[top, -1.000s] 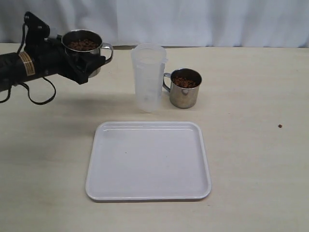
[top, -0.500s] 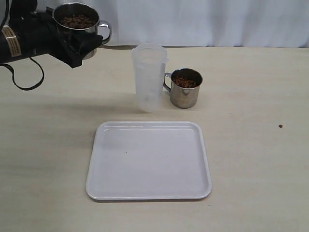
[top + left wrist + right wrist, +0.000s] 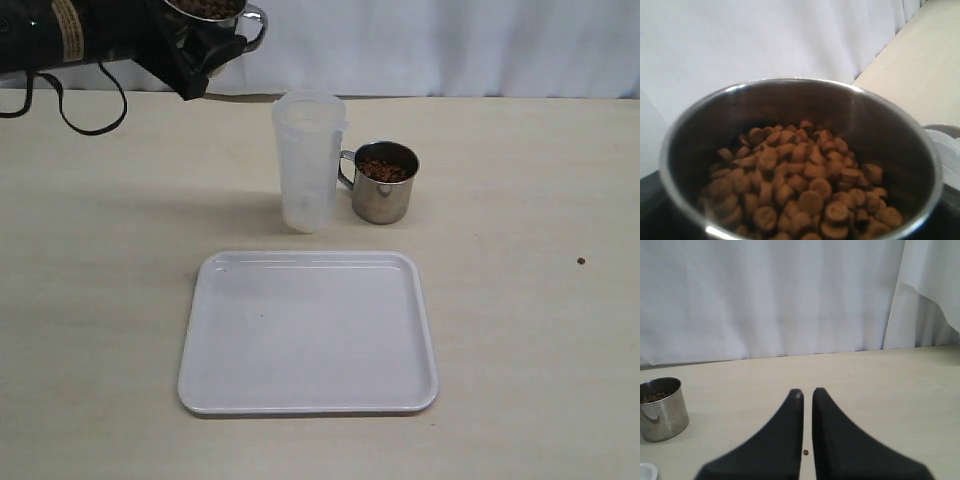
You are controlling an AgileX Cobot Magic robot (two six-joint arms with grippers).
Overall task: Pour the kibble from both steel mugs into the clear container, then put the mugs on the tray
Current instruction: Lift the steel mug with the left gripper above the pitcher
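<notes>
My left gripper (image 3: 203, 42) is shut on one steel mug (image 3: 218, 10), held high at the back left, above and left of the clear container (image 3: 308, 160). In the left wrist view this mug (image 3: 800, 86) stands upright, full of kibble (image 3: 800, 185); the fingers are hidden. The container stands upright on the table. The second steel mug (image 3: 383, 188), also holding kibble (image 3: 384, 168), stands just right of it, handle towards it. The white tray (image 3: 308, 335) lies bare in front. My right gripper (image 3: 807, 392) is shut on nothing above the table and is out of the exterior view.
One stray pellet (image 3: 580, 261) lies on the table at the right; in the right wrist view the pellet (image 3: 805, 452) shows between the fingers. A white curtain (image 3: 450, 45) closes off the back edge. The second mug (image 3: 660, 410) appears in the right wrist view.
My left gripper has lifted its mug upward and to the right, toward the container, until the mug is partly cut off by the top edge. Nothing else has moved.
</notes>
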